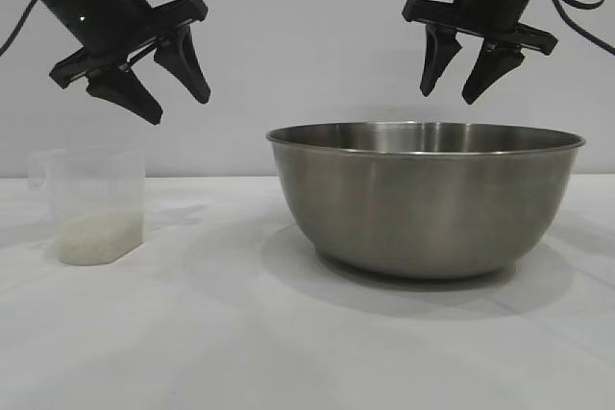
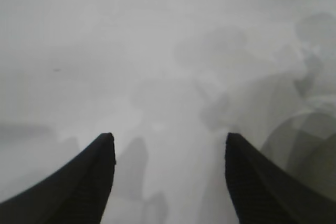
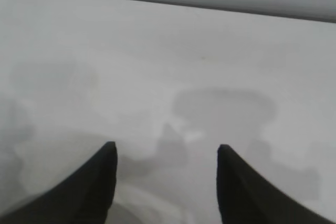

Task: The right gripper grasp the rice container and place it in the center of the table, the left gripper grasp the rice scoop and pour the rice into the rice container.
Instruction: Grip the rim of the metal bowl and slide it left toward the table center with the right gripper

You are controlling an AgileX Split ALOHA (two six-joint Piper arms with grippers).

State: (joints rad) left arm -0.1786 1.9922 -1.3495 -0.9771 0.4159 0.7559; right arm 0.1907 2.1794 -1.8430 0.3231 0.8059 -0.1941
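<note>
I count one bowl (image 1: 426,198) on the table (image 1: 221,333), one scoop (image 1: 89,205) with rice (image 1: 98,236) beside it. My right gripper (image 1: 461,79) hangs above the bowl, left gripper (image 1: 178,101) above the scoop, both jaws wide.

Inside the large round brushed-steel rice container (image 1: 426,197), nothing can be seen: its near wall hides the interior below the black pointed-finger right gripper (image 1: 459,91) hanging above its rim.

That gripper's arm runs out of the exterior picture's top edge, as does the arm of the black left gripper (image 1: 180,103).

The small translucent plastic rice scoop (image 1: 89,204), below the left gripper, is too hazy to show its rim handle clearly; the off-white rice (image 1: 98,236) in it shows only as a pale mass, no single grains.

In each wrist view only the two fingertips (image 2: 102,153) (image 3: 107,156) show, cut off by the frame edge. Beyond them the white table (image 2: 105,51) is blurred, with soft shadows.

A curved grey shape beside the left gripper's fingertip cannot be identified.
</note>
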